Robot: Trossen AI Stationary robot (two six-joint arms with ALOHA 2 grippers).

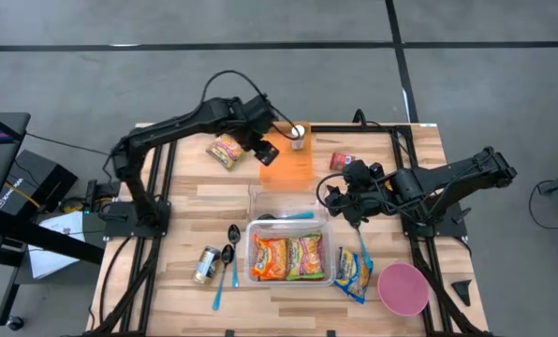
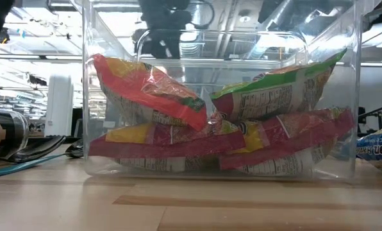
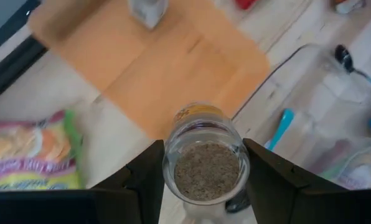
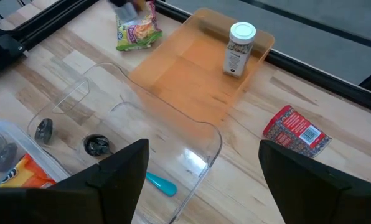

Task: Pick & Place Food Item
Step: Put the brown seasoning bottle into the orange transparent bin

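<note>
My left gripper (image 1: 264,148) hangs over the left edge of the orange tray (image 1: 293,161), shut on a small glass jar of brown grains (image 3: 204,163). A white-lidded spice jar (image 1: 298,135) stands upright on the tray's far end and also shows in the right wrist view (image 4: 239,48). A noodle packet (image 1: 226,151) lies flat on the table left of the tray. My right gripper (image 1: 343,200) is open and empty, over the right end of a clear container (image 4: 167,140). My left gripper pinches the glass jar by its round sides (image 3: 169,167) between its two fingers (image 3: 145,180), one on each side. The fingers come from above, pointing down. The jar is lifted clear above the tray's edge and the table, its end toward the wrist camera.
A clear bin (image 1: 289,255) at the near middle holds noodle packets (image 2: 210,128). A red packet (image 1: 343,162), a blue packet (image 1: 353,272), a pink bowl (image 1: 403,288), a lying jar (image 1: 204,265), spoons (image 1: 230,255) and a blue utensil (image 4: 160,185) lie around it.
</note>
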